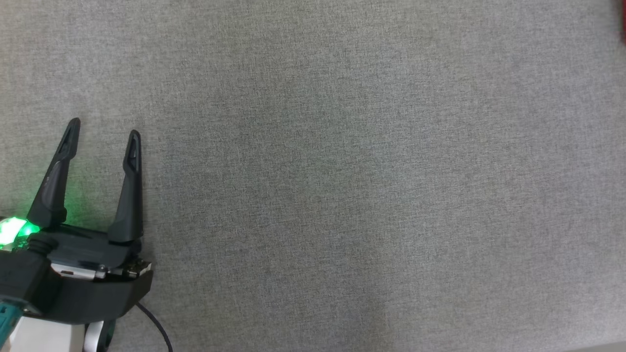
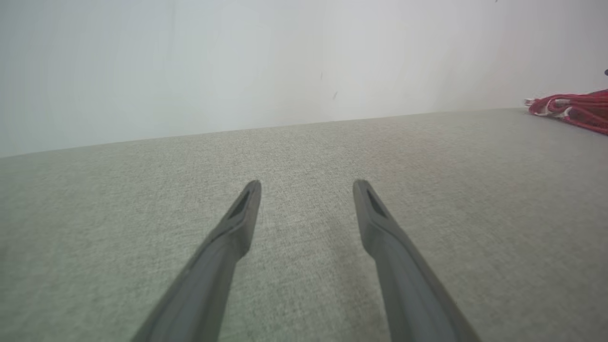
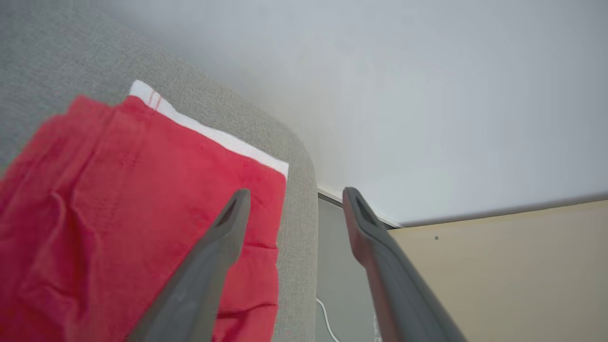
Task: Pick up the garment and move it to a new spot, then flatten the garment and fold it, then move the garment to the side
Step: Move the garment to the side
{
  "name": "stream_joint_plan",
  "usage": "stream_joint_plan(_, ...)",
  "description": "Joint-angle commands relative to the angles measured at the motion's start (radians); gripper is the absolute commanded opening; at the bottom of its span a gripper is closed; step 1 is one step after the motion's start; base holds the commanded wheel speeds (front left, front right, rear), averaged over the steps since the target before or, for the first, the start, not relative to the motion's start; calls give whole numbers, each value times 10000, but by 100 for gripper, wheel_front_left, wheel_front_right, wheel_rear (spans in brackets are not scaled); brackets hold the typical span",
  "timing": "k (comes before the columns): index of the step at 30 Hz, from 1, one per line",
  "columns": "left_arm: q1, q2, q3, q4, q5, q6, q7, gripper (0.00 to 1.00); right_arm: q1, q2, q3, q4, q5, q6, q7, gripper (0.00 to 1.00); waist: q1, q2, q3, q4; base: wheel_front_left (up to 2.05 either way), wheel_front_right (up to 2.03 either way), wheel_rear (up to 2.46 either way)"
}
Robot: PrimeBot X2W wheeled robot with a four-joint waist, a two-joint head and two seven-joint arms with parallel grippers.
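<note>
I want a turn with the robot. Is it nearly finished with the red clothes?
Nearly, it seems. Done: the garment lies flat and looks folded, at the corner of the grey surface, off to the side. In hand: nothing. The right gripper is open over the garment's edge, and the left gripper is open over bare surface. Left: probably just pulling the arm away.

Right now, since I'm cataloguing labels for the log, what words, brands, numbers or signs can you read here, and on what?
No text can be read.
On the garment: plain red cloth; its white band carries two short red stitch lines, not letters.
On the left gripper: a green light, no legible marking.
On the grey surface: plain weave, no print.
</note>
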Motion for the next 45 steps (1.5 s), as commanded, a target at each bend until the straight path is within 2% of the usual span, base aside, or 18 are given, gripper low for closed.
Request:
stream_joint_plan(1,24,80,45,225,14,66,16,100,-55,82,-51,41,-55,-28,-72,100,0,-1,-31,-16,0,0,0)
stream_joint_plan(7,334,-116,94,555,-107,154,1,100,355,902,-929,118,0,-28,-1008,100,0,-1,-555,-124,0,0,0)
stream_joint_plan(13,675,-355,325,838,-256,231,-17,100,1302,2012,-1747,-438,-3,-28,-2409,100,0,-1,-1477,-144,0,0,0)
stream_joint_plan(23,1546,-1006,609,1352,-214,191,-23,100,4479,3815,-3267,-1946,-246,-28,-3821,100,0,-1,-3485,223,0,0,0)
stream_joint_plan(32,2234,-1396,804,1722,-59,108,-24,100,7456,5209,-4563,-3564,-611,-26,-3714,100,0,-1,-4758,708,0,0,0)
stream_joint_plan(37,2449,-1591,738,2005,42,21,-23,100,8949,5743,-5289,-4630,-708,-28,-3610,100,0,-1,-5373,1125,0,0,0)
stream_joint_plan(45,2797,-1703,711,2226,156,-18,-23,100,10903,6358,-5703,-5960,-895,-26,-3376,100,0,-1,-6034,1502,0,0,0)
